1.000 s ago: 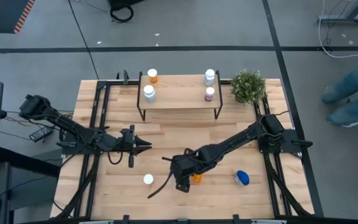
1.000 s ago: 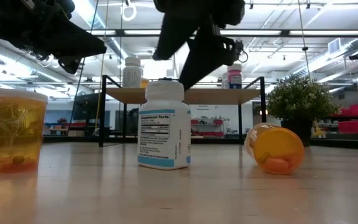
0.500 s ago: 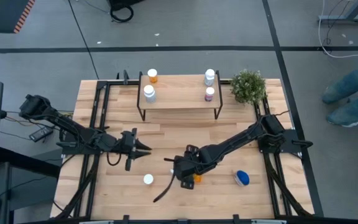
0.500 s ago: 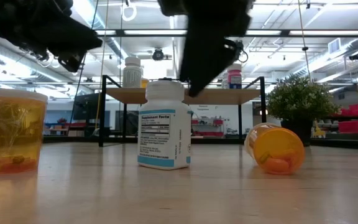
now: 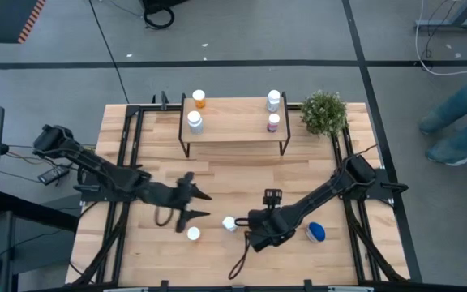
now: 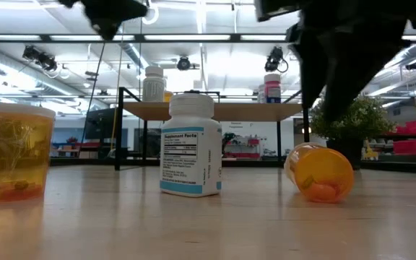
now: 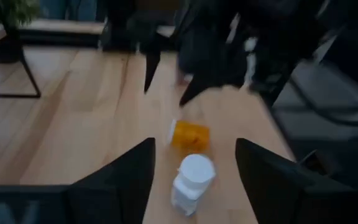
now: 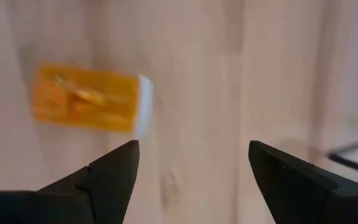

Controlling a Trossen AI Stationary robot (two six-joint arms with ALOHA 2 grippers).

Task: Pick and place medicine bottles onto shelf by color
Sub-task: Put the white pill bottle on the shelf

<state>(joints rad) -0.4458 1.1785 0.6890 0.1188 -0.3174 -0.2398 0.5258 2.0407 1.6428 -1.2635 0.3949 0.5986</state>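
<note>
Clearly the right gripper (image 8: pixel 191 171), jaws spread empty, could nudge the toppled orange pill bottle (image 8: pixel 86 99) (lying sideways) rolling away.

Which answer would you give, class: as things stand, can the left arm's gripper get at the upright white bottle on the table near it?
Probably yes. The left gripper is open, and the white bottle stands upright just ahead of its fingers with bare wood between. The orange bottle lies beyond it, not in the way, and the right gripper is off to the side.
</note>
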